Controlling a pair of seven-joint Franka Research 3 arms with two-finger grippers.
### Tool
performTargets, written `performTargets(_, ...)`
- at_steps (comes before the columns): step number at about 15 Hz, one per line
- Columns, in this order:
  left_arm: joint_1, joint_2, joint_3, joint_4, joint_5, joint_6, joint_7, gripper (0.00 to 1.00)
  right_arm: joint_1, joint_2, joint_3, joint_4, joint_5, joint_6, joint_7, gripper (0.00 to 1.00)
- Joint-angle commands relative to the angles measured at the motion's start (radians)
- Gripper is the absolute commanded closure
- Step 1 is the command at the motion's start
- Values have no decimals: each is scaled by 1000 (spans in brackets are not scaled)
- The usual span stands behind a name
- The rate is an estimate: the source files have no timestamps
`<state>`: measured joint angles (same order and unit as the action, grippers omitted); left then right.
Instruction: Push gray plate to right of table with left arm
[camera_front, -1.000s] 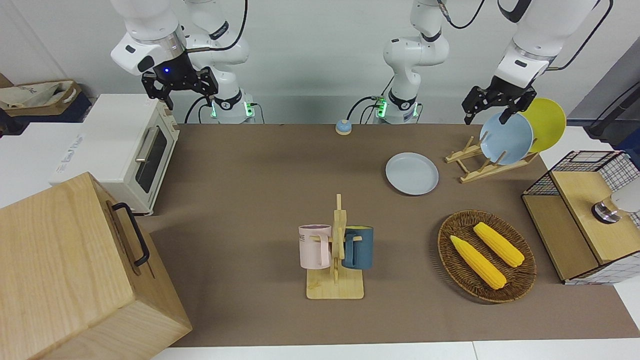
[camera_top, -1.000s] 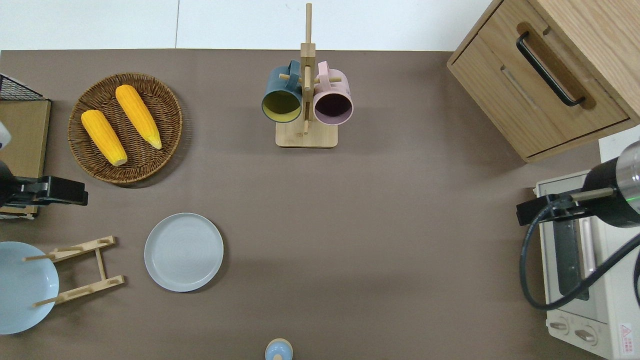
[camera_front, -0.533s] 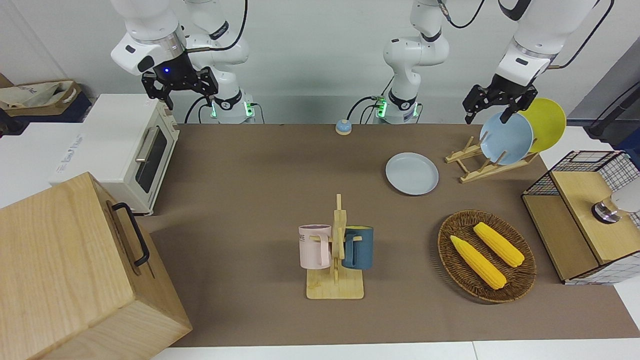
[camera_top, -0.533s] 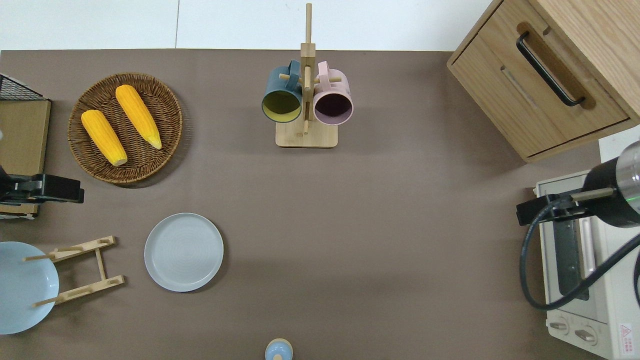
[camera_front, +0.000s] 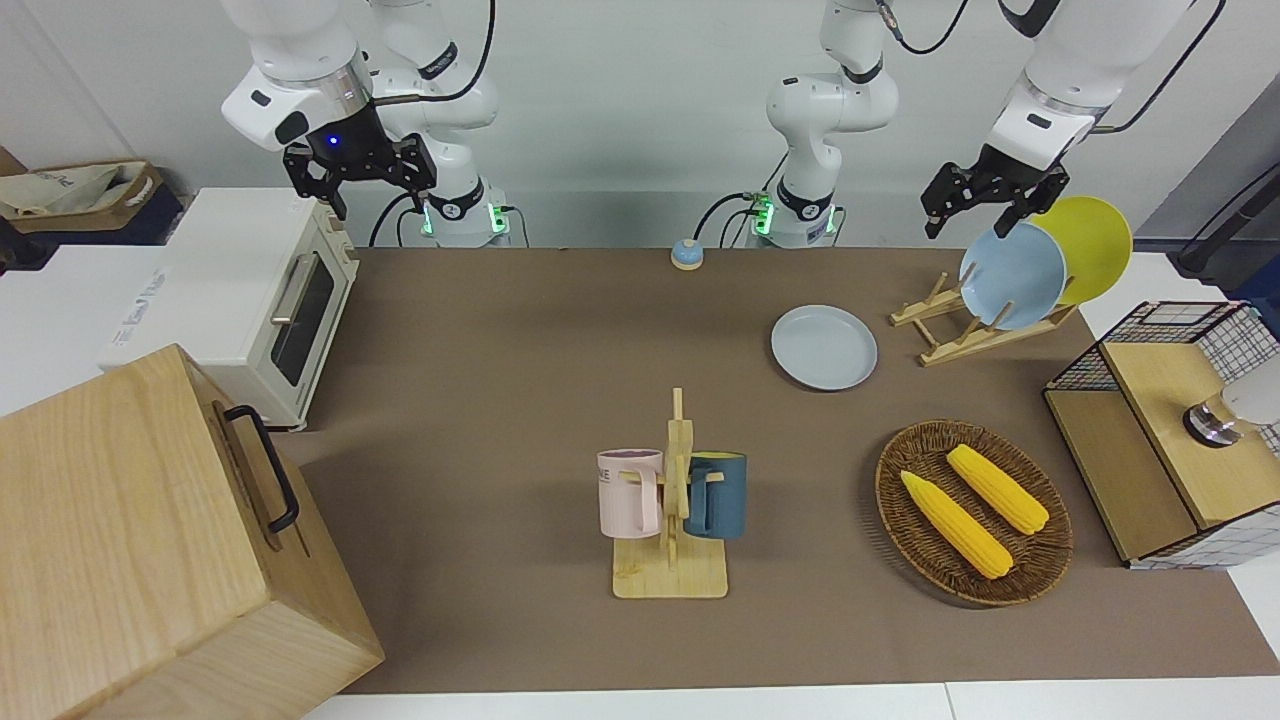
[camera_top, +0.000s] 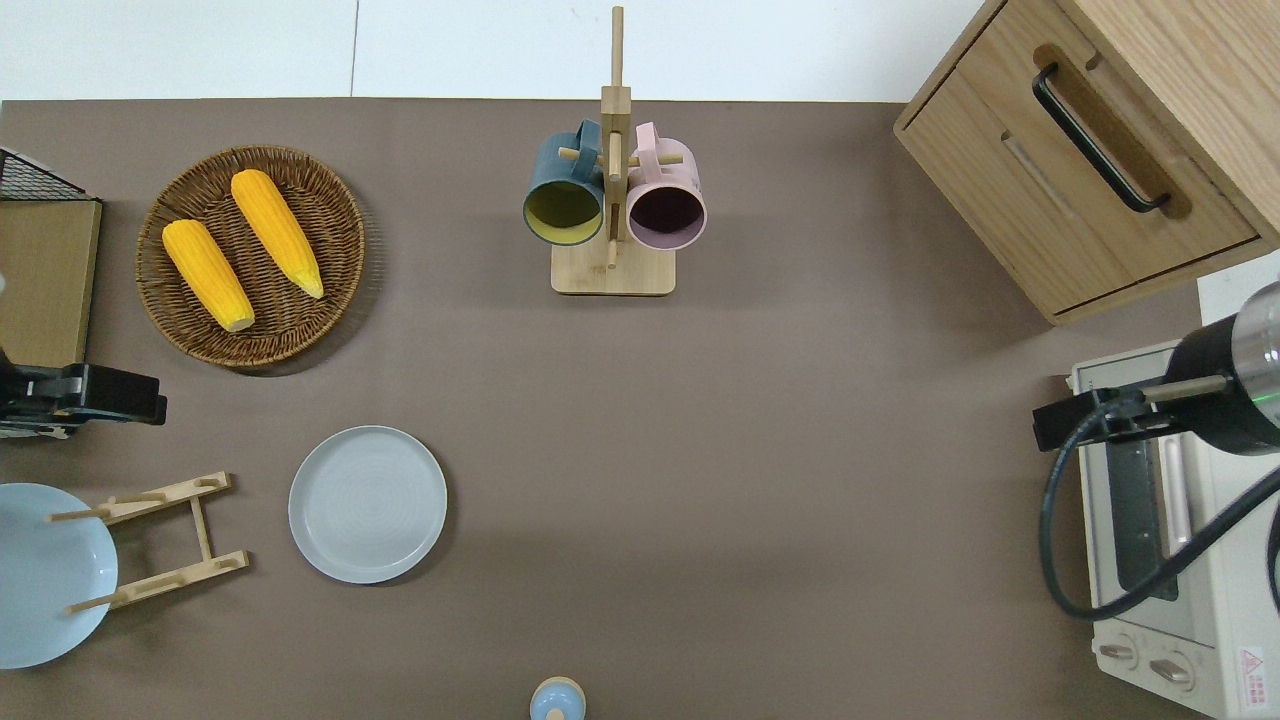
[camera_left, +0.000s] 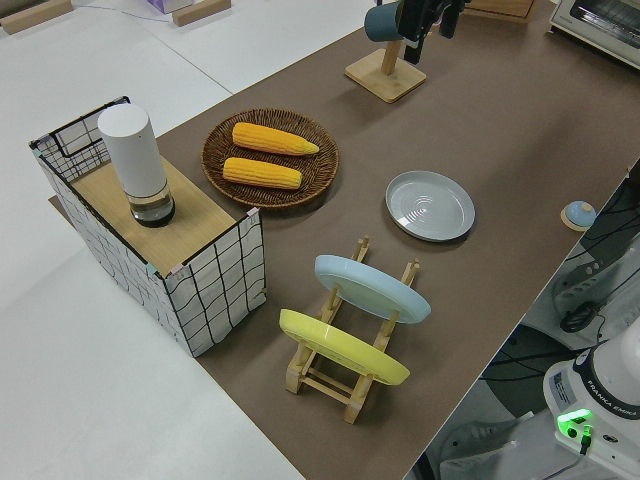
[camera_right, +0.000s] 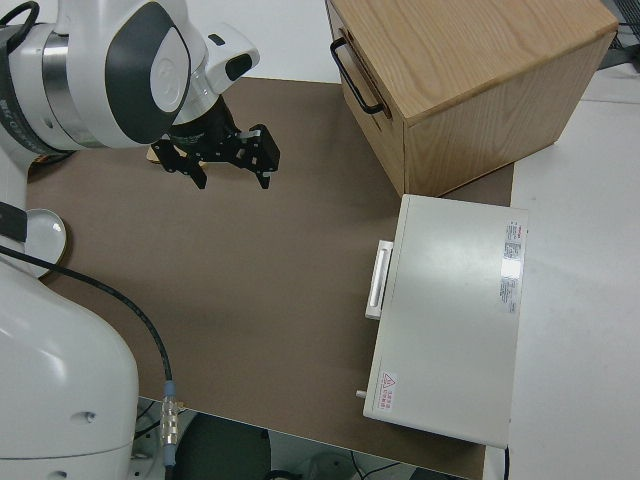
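Two arms, one working: the left pincer (camera_front: 967, 222) hangs in the air, jaws spread wide and holding nothing, over the bench (camera_top: 800, 450) at the left arm's end, near the plate rack (camera_top: 150, 540). The gray plate (camera_top: 367, 504) lies flat on the bench just beside the rack, toward the right arm's end, untouched. We judge the pincer sits outboard of the plate so it can drop low onto the blue plate in the rack. The right arm (camera_front: 290, 80) is parked.
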<state>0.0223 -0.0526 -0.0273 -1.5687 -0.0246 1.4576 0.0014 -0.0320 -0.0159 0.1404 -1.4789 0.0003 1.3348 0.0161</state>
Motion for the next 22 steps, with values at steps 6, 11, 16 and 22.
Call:
performTargets(6, 13, -70, 24, -80, -46, -39, 25, 9, -19, -2, 16, 9, 4, -16, 12, 17)
performTargets(11, 13, -136, 35, -212, -44, 39, 32, 9, -19, -2, 16, 9, 4, -16, 12, 17)
performTargets(16, 11, -194, 33, -384, -43, 177, 32, 7, -19, -2, 16, 9, 4, -16, 12, 17)
performTargets(22, 13, -251, 35, -622, -41, 381, 32, 7, -19, -2, 16, 9, 4, -16, 13, 17)
